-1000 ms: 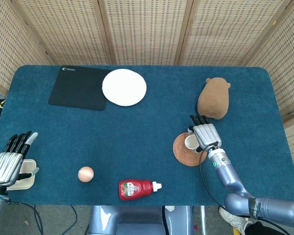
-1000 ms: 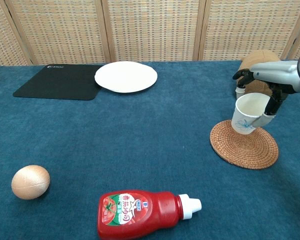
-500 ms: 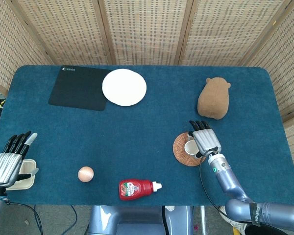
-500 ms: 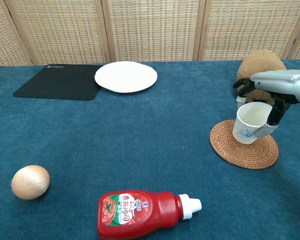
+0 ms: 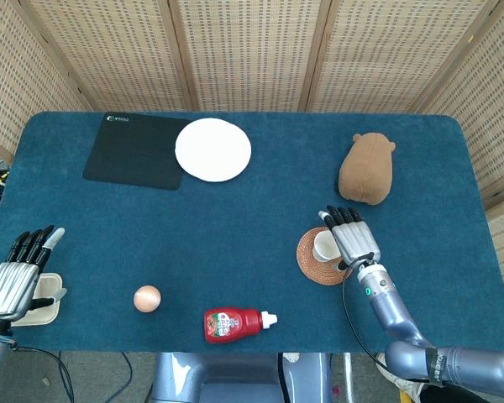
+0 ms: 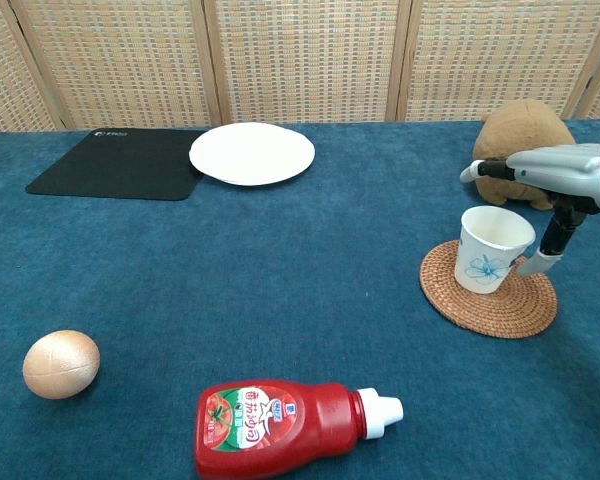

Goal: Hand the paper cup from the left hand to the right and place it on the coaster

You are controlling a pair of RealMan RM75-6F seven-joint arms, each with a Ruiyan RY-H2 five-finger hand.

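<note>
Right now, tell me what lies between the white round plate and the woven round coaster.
Nothing: in the head view only bare blue tablecloth lies between the white round plate and the woven round coaster.

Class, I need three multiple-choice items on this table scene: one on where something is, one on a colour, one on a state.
1. Where does the white paper cup stand?
A. on the round woven coaster
B. on the white plate
C. on the black mat

2. What colour is the squeeze bottle lying near the front edge?
A. yellow
B. red
C. green

3. How is the cup?
A. tipped on its side
B. upside down
C. upright, mouth up

Answers:
1 A, its base sits on the coaster in the chest view.
2 B, its body is red with a white cap.
3 C, its open rim faces up, beside the right hand.
</note>
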